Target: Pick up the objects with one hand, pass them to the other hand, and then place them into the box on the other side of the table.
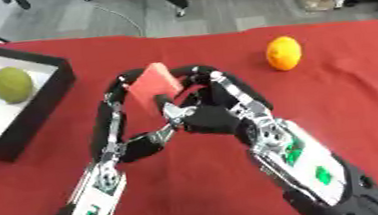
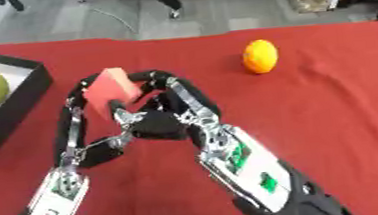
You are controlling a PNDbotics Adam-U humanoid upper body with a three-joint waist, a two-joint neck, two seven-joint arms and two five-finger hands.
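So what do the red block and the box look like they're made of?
The red block, held between the left hand and right hand, looks like matte foam or painted wood: flat faces, sharp edges, no shine; I can't tell which. The box seems rigid card or thin board, with matte black walls and a plain white inside.

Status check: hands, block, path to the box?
Left hand and right hand both curled on red block, mid-handover. Black box on left holds green fruit. Orange fruit on table, clear of path.

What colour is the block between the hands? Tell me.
Red block, clearest in the left eye view.
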